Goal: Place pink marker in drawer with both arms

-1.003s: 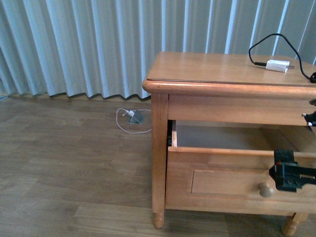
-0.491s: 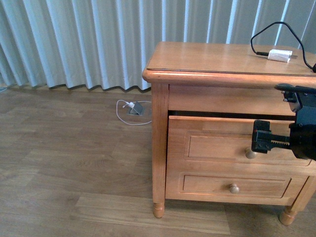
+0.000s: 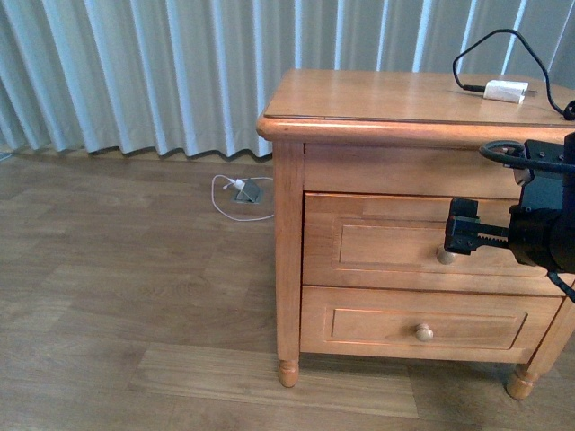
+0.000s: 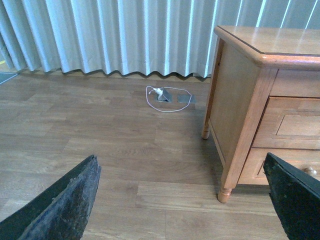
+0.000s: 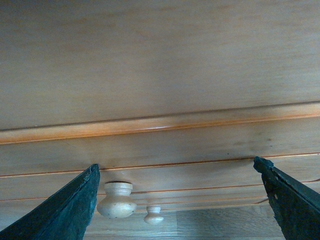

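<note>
The drawer [image 3: 422, 244] sits closed. The right end effector [image 3: 460, 235] hovers spread at its knob [image 3: 445, 256]. The left end effector [image 4: 185, 200] gapes wide over the floor [image 4: 100, 135].

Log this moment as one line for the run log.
upper drawer: shut | right gripper: open, in front of its knob | left gripper: open, empty, off to the side | pink marker: not visible

Pale curtains [image 3: 162, 72], wooden floor [image 3: 117, 296]

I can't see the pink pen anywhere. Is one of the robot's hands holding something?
No. The left gripper and the right gripper are both open and empty. The right one is by the upper drawer's knob, not touching it.
</note>
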